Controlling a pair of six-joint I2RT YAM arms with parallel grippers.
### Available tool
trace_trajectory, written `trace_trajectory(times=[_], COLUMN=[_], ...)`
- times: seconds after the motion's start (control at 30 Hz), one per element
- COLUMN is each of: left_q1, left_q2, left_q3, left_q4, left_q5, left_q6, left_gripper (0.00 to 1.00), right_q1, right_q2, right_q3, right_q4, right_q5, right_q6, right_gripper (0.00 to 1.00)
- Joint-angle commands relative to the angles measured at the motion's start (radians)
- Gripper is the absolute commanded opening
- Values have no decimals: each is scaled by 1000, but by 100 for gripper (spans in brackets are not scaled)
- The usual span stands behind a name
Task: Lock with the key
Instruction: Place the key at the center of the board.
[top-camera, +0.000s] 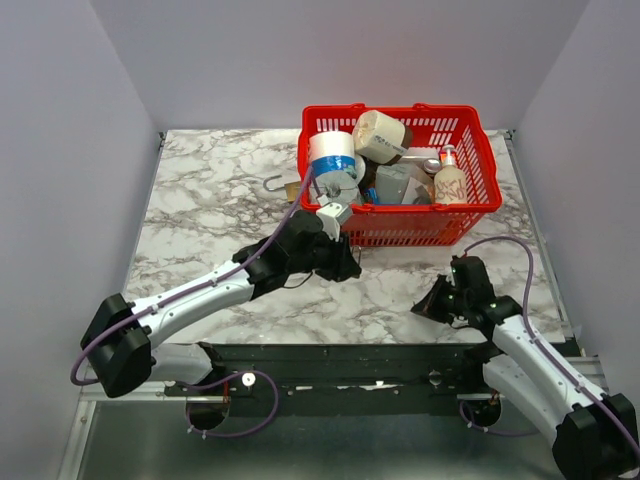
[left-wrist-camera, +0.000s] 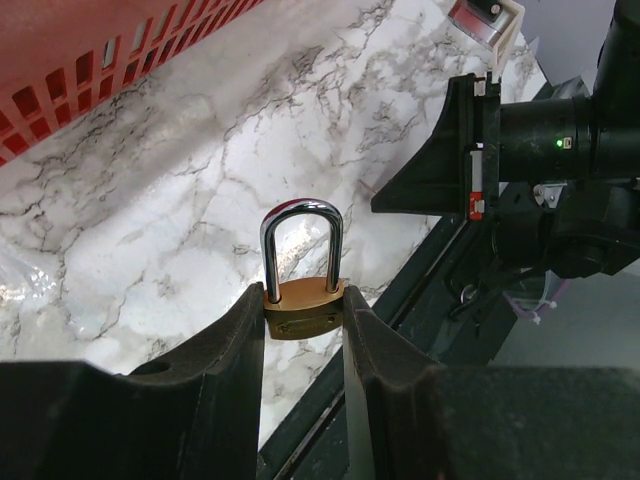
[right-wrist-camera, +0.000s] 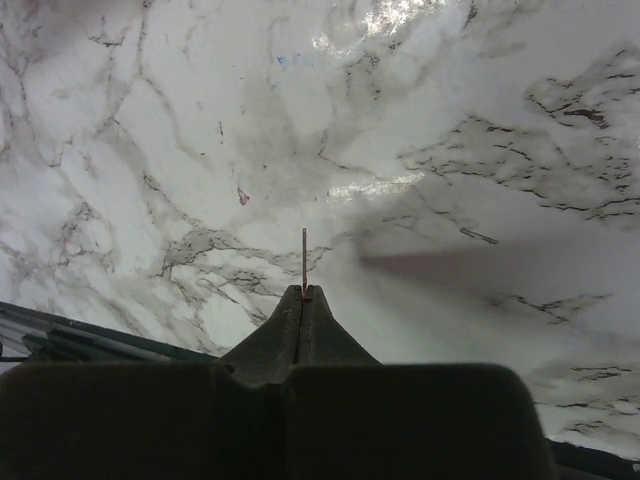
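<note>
My left gripper (left-wrist-camera: 304, 298) is shut on a small brass padlock (left-wrist-camera: 303, 310), pinching its body from both sides. The steel shackle (left-wrist-camera: 302, 235) points away from the wrist and both its legs meet the body. In the top view the left gripper (top-camera: 345, 264) hovers over the marble table in front of the basket; the padlock's shackle shows past the fingertips there. My right gripper (right-wrist-camera: 303, 294) is shut on a thin key (right-wrist-camera: 304, 258), seen edge-on and sticking out past the fingertips. In the top view the right gripper (top-camera: 432, 302) points left toward the left gripper, with a gap between them.
A red plastic basket (top-camera: 400, 228) full of household items stands at the back centre, and its wall shows in the left wrist view (left-wrist-camera: 100, 60). A small hooked metal item (top-camera: 280, 185) lies left of it. The black base rail (top-camera: 340, 365) runs along the near edge.
</note>
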Motion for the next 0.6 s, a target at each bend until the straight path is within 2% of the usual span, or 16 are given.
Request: trace_trajectory(times=[0.0, 0.23, 0.3, 0.33, 0.4, 0.53, 0.57], left_q1=[17, 34, 37, 37, 40, 42, 42], left_q2=[-43, -54, -55, -57, -54, -48, -48], left_q3=[-19, -31, -33, -34, -36, -34, -34], left_q4=[30, 36, 36, 36, 38, 39, 39], left_q5=[-16, -7, -4, -1, -1, 5, 11], left_q6=[-70, -99, -102, -104, -109, -103, -96], left_gripper=[0, 0, 0, 0, 0, 0, 0], right_q1=[-7, -7, -6, -7, -6, -6, -7], right_q2=[48, 106, 111, 114, 114, 103, 102], right_q3=[-23, -34, -31, -30, -28, -14, -10], right_q4=[92, 155, 152, 134, 119, 70, 59], right_q5=[24, 29, 37, 50, 61, 81, 84], right_q6=[32, 33, 30, 30, 29, 32, 30], right_gripper=[1, 2, 11, 23, 29, 54, 57])
